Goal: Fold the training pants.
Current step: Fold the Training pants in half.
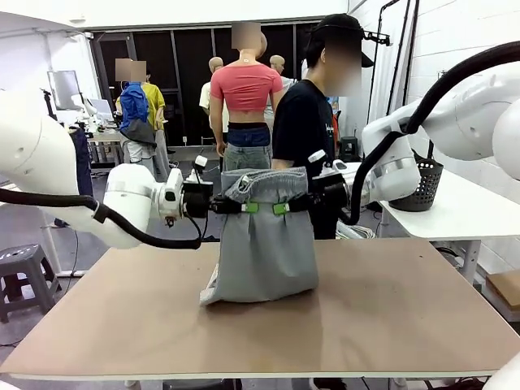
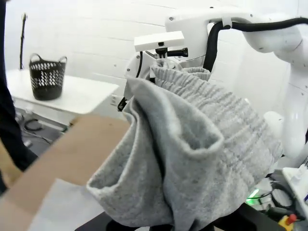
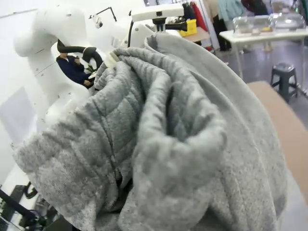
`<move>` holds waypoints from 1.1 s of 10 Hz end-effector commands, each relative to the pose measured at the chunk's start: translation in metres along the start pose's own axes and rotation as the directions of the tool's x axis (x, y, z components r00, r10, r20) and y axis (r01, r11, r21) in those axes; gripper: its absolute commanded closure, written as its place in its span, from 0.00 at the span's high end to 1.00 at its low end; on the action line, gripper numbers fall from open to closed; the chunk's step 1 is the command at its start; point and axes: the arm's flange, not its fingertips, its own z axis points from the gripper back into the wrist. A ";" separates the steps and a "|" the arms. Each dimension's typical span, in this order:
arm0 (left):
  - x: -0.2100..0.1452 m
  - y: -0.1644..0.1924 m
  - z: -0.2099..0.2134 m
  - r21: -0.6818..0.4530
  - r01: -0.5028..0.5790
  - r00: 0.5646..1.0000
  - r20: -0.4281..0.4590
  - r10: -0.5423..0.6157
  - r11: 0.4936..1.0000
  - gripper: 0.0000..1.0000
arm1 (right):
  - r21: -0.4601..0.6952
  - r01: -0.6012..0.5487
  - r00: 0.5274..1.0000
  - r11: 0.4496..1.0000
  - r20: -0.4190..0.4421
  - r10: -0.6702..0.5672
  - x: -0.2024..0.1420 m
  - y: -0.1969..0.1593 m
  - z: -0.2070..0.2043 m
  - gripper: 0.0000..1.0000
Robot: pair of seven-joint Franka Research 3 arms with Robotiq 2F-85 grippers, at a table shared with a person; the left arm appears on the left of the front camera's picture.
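Left end effector (image 1: 249,207), entering from the left, clamped on the left side of the waistband of the pants (image 1: 264,244); its green pads show against the grey fabric. Right end effector (image 1: 283,208), entering from the right, clamped on the right side of the same waistband, its green pad likewise visible. The two grips lie close together near the middle of the waistband, level with each other.

The pants hang upright between the two end effectors, above the middle of the tabletop (image 1: 390,317). The gathered waistband is bunched at the top; the body falls in one broad grey panel. The lower end rests on the tabletop, with a small fold spreading to the lower left.

Left wrist view: ribbed waistband and folded fabric of the pants (image 2: 192,159) directly in front of the camera, the right arm (image 2: 269,33) beyond them. To the left, a black mesh basket (image 2: 47,77) on a white side table (image 2: 91,94).

Right wrist view: bunched waistband of the pants (image 3: 159,144) close to the lens, the left arm (image 3: 57,29) behind.

Front view, far side: a person (image 1: 302,130) in a black shirt standing behind the pants; the basket (image 1: 426,185) at right.
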 end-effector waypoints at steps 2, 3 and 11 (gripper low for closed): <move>-0.021 -0.028 0.018 -0.034 -0.154 0.985 0.074 0.156 0.987 0.00 | 0.020 0.127 0.989 0.992 -0.080 -0.125 -0.044 0.026 0.008 0.00; -0.022 -0.034 0.022 -0.024 -0.137 0.987 0.081 0.138 0.990 0.00 | 0.029 0.126 0.989 0.992 -0.081 -0.123 -0.048 0.027 0.004 0.00; -0.060 -0.060 0.007 -0.080 -0.302 0.953 0.001 0.303 0.950 0.00 | 0.111 0.187 0.982 0.976 0.005 -0.189 -0.052 0.036 -0.026 0.00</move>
